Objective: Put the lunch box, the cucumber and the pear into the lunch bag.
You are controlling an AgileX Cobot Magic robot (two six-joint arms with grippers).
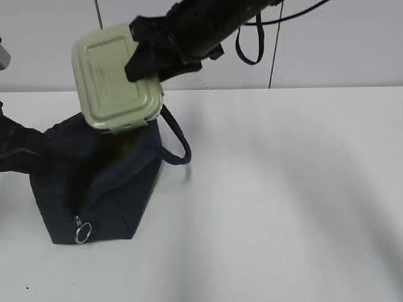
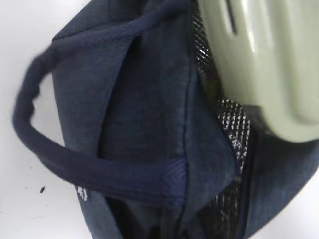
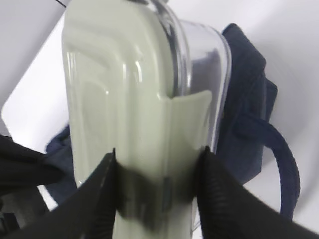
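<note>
My right gripper (image 1: 151, 58) is shut on the lunch box (image 1: 110, 78), a clear glass container with a sage-green lid, holding it tilted just above the open mouth of the navy lunch bag (image 1: 107, 189). In the right wrist view the fingers clamp the lunch box (image 3: 124, 99) across lid and glass, gripper (image 3: 157, 164), with the bag (image 3: 249, 99) below. My left gripper (image 1: 31, 151) is at the bag's left rim, its fingers buried in fabric, and the rim is pulled toward it. The left wrist view shows the bag (image 2: 139, 99) and lunch box (image 2: 269, 59). Something dim and yellowish, likely the cucumber or pear, shows inside the bag's mouth.
The bag's zipper ring pull (image 1: 83, 233) hangs at its front corner. One loop handle (image 1: 179, 141) droops to the right onto the white table (image 1: 283, 189). A grey wall stands behind the table.
</note>
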